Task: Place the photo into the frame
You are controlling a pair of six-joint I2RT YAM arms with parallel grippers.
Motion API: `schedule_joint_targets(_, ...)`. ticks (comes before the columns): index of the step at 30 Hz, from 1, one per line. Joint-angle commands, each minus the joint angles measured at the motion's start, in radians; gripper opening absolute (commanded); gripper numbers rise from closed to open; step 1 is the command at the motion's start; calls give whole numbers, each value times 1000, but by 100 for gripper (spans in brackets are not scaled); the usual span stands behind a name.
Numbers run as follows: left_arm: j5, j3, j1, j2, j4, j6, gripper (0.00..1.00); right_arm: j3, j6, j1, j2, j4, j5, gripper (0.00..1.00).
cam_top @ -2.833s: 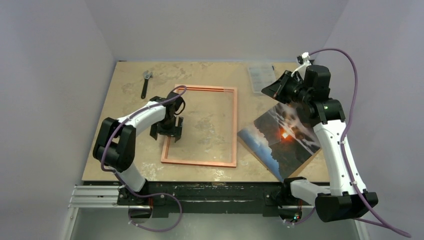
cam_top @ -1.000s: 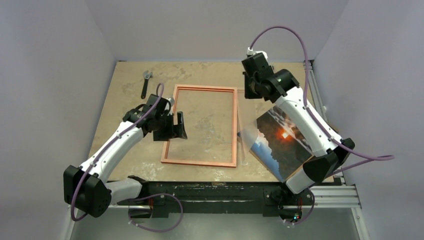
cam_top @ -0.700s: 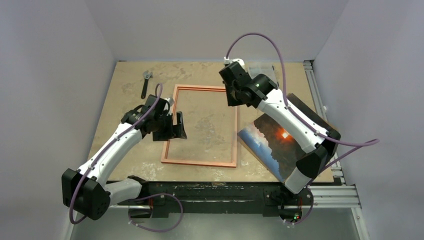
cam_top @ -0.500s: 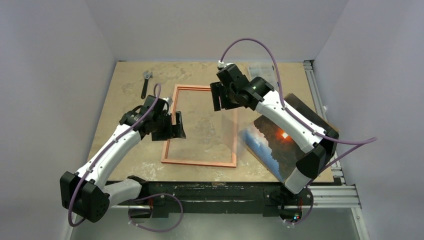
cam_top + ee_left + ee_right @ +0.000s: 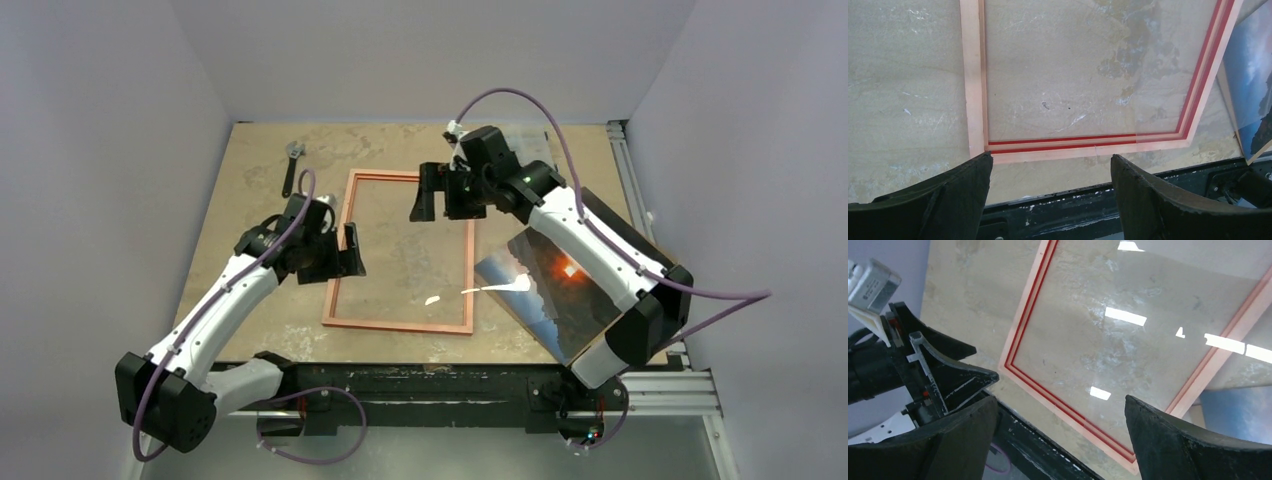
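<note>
The frame (image 5: 400,325) lies flat mid-table, pale copper back up, red showing along its inner edge (image 5: 1083,145) (image 5: 1068,415). A clear sheet with bright glare (image 5: 497,287) rests over its opening and right rail. The photo (image 5: 560,290), sunset side up, lies right of the frame, partly under my right arm; its blue part shows in both wrist views (image 5: 1253,90) (image 5: 1243,415). My right gripper (image 5: 432,193) (image 5: 1060,400) hangs open and empty above the frame's far right part. My left gripper (image 5: 337,257) (image 5: 1050,157) is open and empty over the frame's left rail.
A wrench (image 5: 291,165) lies at the back left. The photo's dark end sticks out from under my right arm. The table's black front edge (image 5: 1073,200) runs just beyond the frame's near rail.
My right gripper has opened and swung left from right of the frame to above its opening. The clear sheet it held tilted now lies on the frame. The left arm rose and shifted a little.
</note>
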Motion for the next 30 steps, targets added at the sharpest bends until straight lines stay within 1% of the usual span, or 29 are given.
schedule_joint_targets(1,36,-25,-3,22,47,-20,85,-146,62,-155,-94,151,-221,96)
schedule_joint_targets(6,158,-91,-4,53,210,-93,85,-302,43,-328,-167,168,-217,98)
schedule_joint_targets(10,269,-153,-5,133,403,-183,84,-411,19,-480,-209,156,-168,98)
schedule_joint_targets(15,338,-203,-12,259,609,-285,82,-537,-9,-629,-222,163,-67,98)
schedule_joint_targets(19,351,-220,-23,330,695,-330,81,-622,-14,-730,-181,225,-41,98)
schedule_joint_targets(23,344,-218,-29,365,713,-333,81,-660,-25,-769,-88,291,-79,98)
schedule_joint_targets(30,345,-214,-31,392,729,-328,81,-654,-56,-775,99,382,-200,98)
